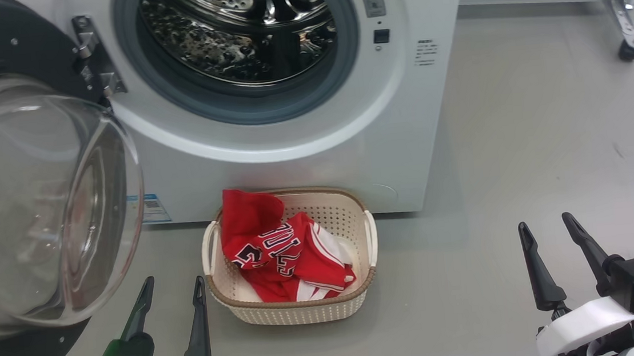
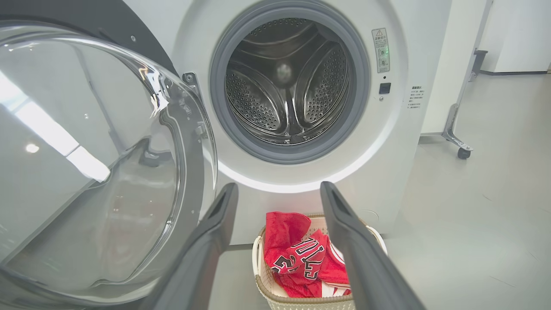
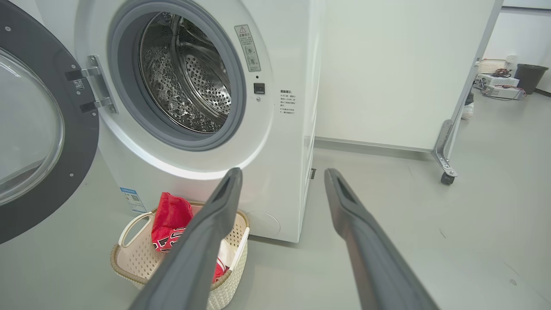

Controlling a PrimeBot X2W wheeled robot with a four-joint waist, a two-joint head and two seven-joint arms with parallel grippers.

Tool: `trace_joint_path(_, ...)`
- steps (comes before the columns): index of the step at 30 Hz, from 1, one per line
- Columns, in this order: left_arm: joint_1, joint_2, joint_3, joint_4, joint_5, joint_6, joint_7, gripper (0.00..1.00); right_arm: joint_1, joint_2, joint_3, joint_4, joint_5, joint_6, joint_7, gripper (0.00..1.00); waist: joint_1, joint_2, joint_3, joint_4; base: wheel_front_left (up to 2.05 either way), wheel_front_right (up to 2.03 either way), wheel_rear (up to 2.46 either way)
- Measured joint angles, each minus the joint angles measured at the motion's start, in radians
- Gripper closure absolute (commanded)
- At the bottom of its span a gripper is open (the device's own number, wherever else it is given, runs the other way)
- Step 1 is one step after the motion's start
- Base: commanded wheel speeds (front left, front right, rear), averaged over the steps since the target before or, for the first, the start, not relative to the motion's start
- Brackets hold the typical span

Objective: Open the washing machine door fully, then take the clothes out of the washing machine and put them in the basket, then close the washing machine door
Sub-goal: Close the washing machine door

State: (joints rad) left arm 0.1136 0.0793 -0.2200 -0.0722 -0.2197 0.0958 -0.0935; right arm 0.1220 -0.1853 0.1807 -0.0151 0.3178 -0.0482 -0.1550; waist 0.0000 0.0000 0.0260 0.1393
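- Hanging open, the washing machine door lies just left of the left gripper, well apart from the right gripper.
- Both grippers' fingers spread, empty.

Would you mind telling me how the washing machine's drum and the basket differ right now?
The drum is round, shiny steel; the basket is rectangular cream plastic with a brown rim. The drum looks empty, while the basket holds the red clothes. The drum sits inside the washing machine; the basket stands on the floor before it. Both have perforated walls.
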Motion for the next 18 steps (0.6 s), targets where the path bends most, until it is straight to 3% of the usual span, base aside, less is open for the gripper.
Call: trace_joint_path(18, 0.000, -0.001, 0.001, -0.002, 0.000, 0.000, 0.000, 0.00, 0.012, -0.004, 0.009, -0.016, 0.005, 0.001, 0.000, 0.00, 0.0000, 0.0000, 0.006, 0.209, 0.00, 0.00, 0.00)
